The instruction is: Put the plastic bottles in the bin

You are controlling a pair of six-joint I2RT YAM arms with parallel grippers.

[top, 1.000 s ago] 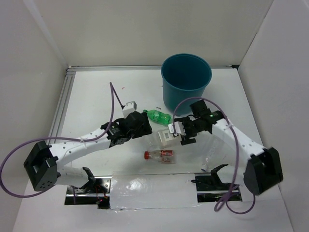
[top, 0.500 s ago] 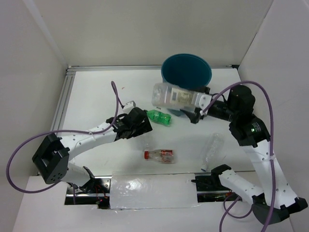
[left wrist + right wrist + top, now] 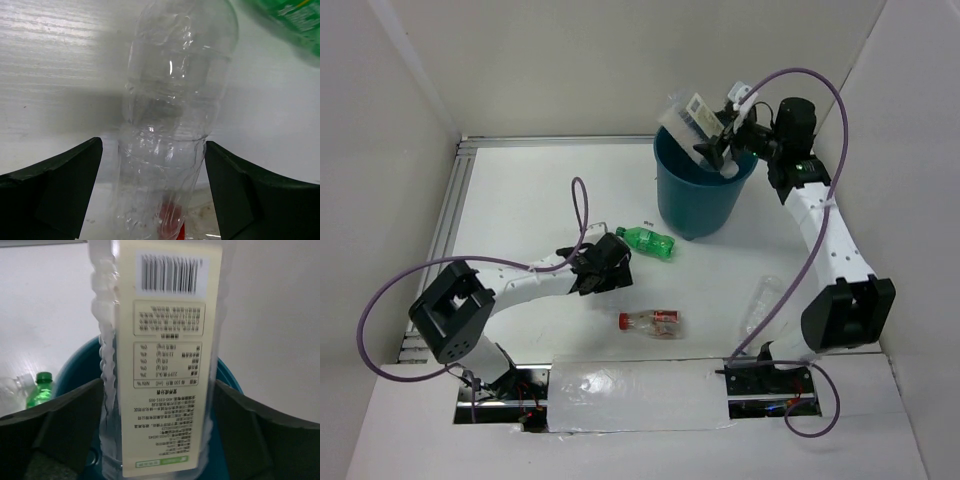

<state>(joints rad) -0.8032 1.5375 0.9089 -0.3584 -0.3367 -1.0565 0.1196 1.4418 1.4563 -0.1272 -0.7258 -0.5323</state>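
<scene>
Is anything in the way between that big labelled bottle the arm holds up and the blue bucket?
Nothing visible. The right gripper holds the flat clear bottle over the open mouth of the teal bin, and no object shows between them.

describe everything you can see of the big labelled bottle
The big bottle is clear, flat-sided plastic, ribbed along one edge, with a pale label bearing a barcode and small print. It looks empty. The right claw grips it, tilted, over the bin; nothing else touches it.
</scene>
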